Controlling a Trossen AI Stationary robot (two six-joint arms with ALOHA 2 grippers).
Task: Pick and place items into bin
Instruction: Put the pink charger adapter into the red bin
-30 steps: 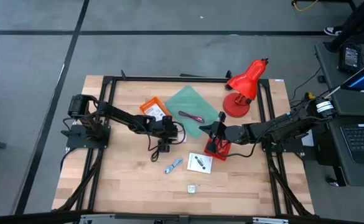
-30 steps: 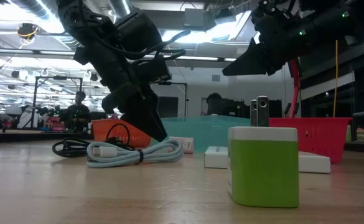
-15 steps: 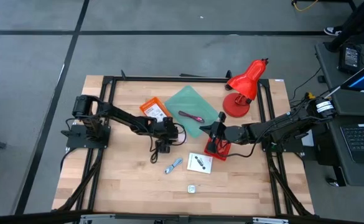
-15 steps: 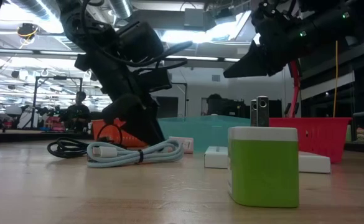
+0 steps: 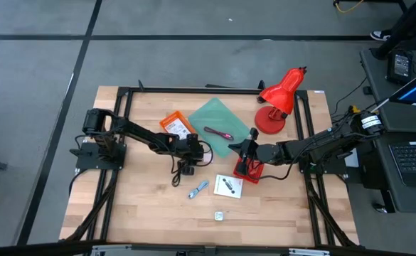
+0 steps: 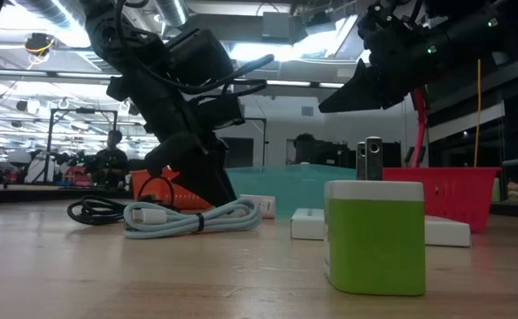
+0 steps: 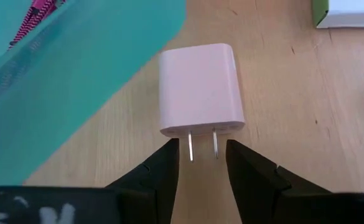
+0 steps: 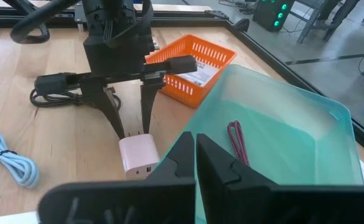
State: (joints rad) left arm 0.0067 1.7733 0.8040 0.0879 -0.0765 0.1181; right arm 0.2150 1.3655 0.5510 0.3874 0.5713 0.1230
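A pale pink wall charger (image 7: 198, 90) lies flat on the wood beside the teal bin (image 7: 63, 93), its two prongs (image 7: 202, 144) pointing at my left gripper (image 7: 201, 149). That gripper is open and slants down, with one finger on each side of the prongs; I see no touch. The right wrist view shows the same gripper (image 8: 134, 132) just above the charger (image 8: 138, 155). A maroon cable (image 8: 234, 140) lies inside the bin (image 8: 275, 137). My right gripper (image 8: 195, 146) is shut and empty, hovering by the bin's right side (image 5: 247, 147).
An orange basket (image 5: 177, 126) with a printed packet, a black coiled cable (image 8: 57, 87), a pale blue cable (image 6: 192, 217), a white card (image 5: 228, 186) and a small pale square (image 5: 220, 215) lie about. A red basket (image 5: 249, 171) and a red lamp (image 5: 279, 99) stand at the right.
My left gripper has leaned slightly lower toward the table at the charger, as the low view shows. My right arm has kept still.
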